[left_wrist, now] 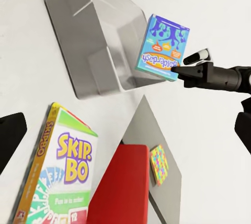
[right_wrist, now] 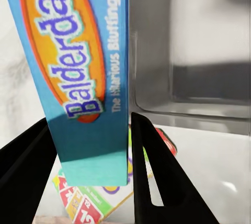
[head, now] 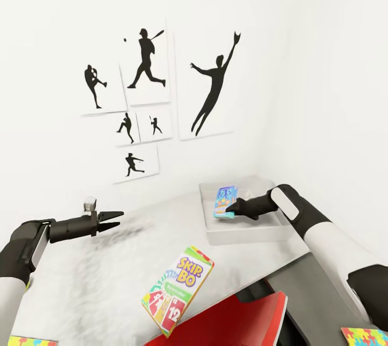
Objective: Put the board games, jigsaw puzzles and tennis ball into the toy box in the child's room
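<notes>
My right gripper [head: 233, 209] is shut on a small blue board game [head: 225, 199] marked "Balderdash", holding it upright over the light grey toy box [head: 242, 232] at the table's back right corner. From the left wrist, the blue game [left_wrist: 163, 46] hangs just past the toy box [left_wrist: 89, 35] rim. A "Skip-Bo" board game [head: 178, 289] lies tilted at the table's [head: 108, 265] front edge. My left gripper [head: 117, 219] hovers open and empty over the table's left side. Jigsaw puzzles [head: 366, 336] [head: 29, 341] peek in at both bottom corners. The tennis ball and bed are out of view.
A red chair [head: 231, 319] stands under the table's front edge, beside the Skip-Bo box. The lower dark grey top [head: 318, 292] joins on the right and carries a puzzle [left_wrist: 159, 164]. White walls close the corner, with black silhouette posters [head: 145, 60] behind the table.
</notes>
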